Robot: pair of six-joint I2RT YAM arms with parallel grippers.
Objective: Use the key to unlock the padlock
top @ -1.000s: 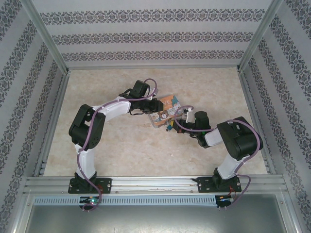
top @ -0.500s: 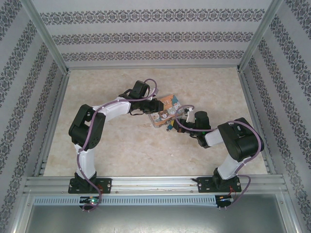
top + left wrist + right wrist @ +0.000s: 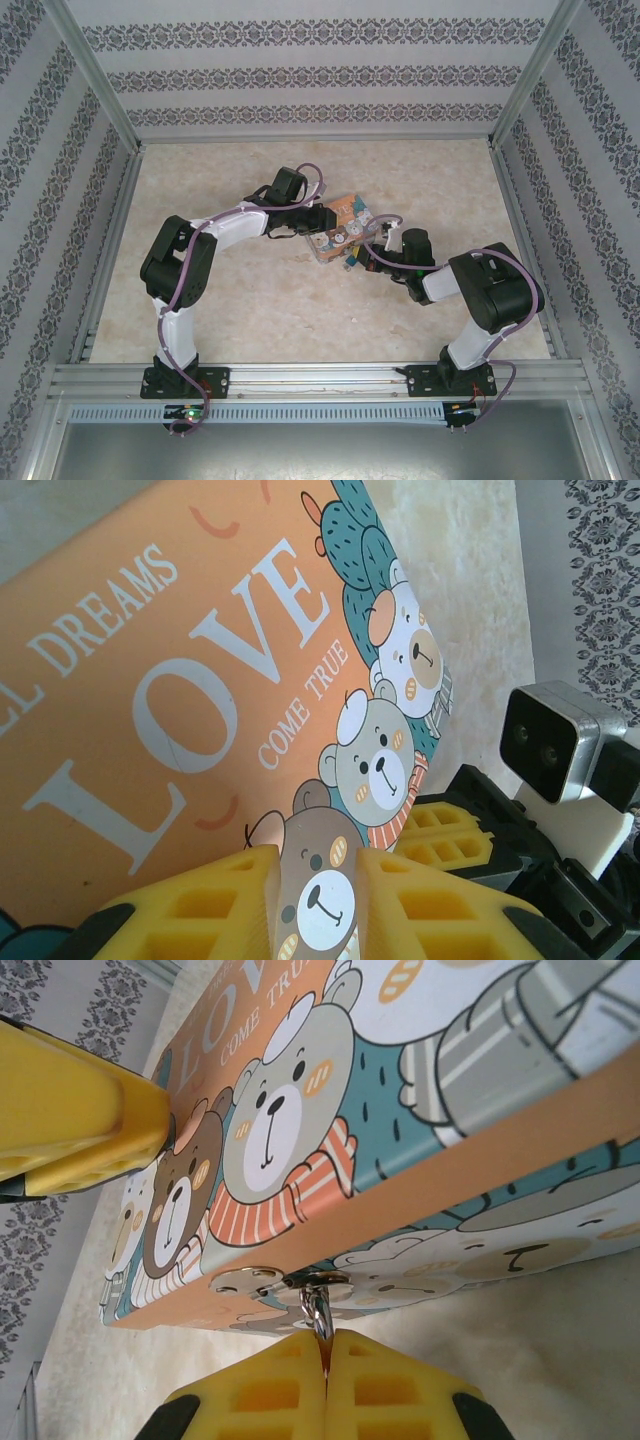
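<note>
At the tin's left edge: left gripper [image 3: 318, 870], yellow fingers part open over the lid's top, a brown bear's face showing between them. Centre: tin [image 3: 340, 230], orange, lettered "LOVE", with cartoon bears, near the middle of the marbled table [image 3: 250, 300]. On the tin's near side wall: round silvery hasp [image 3: 250, 1282], with the padlock [image 3: 318, 1308] hanging from it by its thin shackle, body hidden. Just right of the tin: right gripper [image 3: 325, 1355], yellow pads pressed together, the shackle's lower end pinched in their seam.
</note>
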